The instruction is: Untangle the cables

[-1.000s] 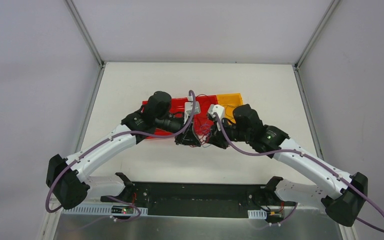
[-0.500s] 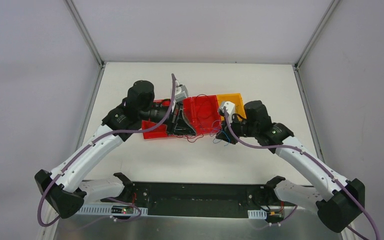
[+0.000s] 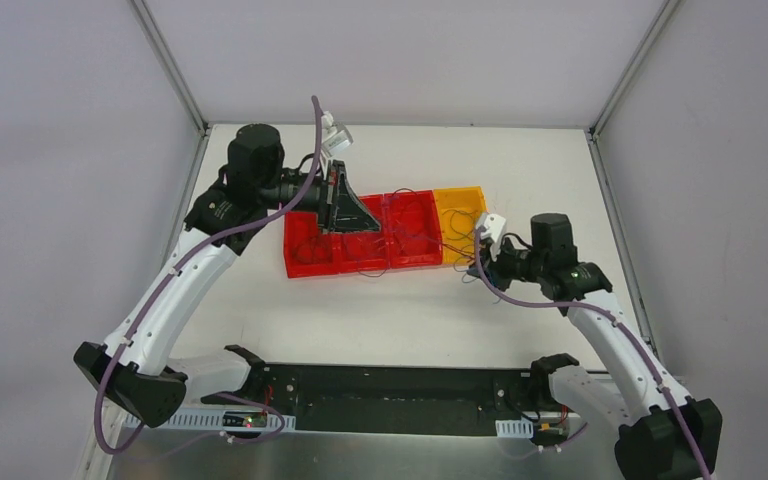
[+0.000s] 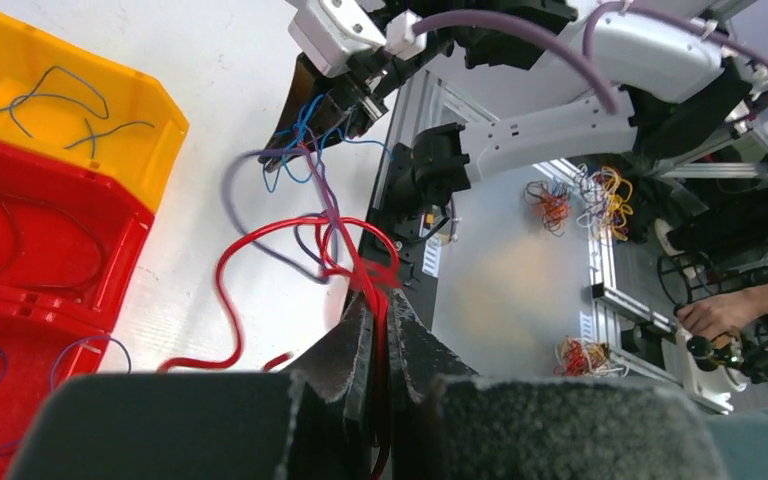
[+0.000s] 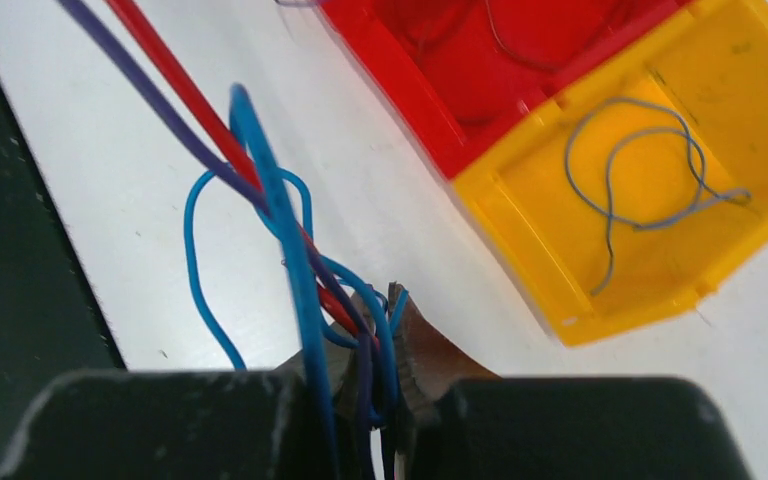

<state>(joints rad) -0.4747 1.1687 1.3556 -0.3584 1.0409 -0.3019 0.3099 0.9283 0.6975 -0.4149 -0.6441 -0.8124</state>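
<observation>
Left gripper (image 4: 378, 300) is carried on an arm stretched toward the far left corner of the table (image 3: 410, 310) and pointed nearly level over the red bins (image 3: 312, 262). Its tapered black fingers are pressed together on a red strand of the cables (image 4: 320, 215). The right gripper (image 5: 372, 320) is held low toward the right edge, just in front of the yellow bin (image 5: 660, 270), and is closed on a bunch of blue and purple strands. The cables are drawn out between the two grippers as thin, glossy, looping wires, red, blue and purple, above the red bins and the front of the yellow bin. The bins are of hard plastic, rectangular and open-topped. A loose grey-blue wire (image 5: 640, 180) is seen curled in the yellow bin.
</observation>
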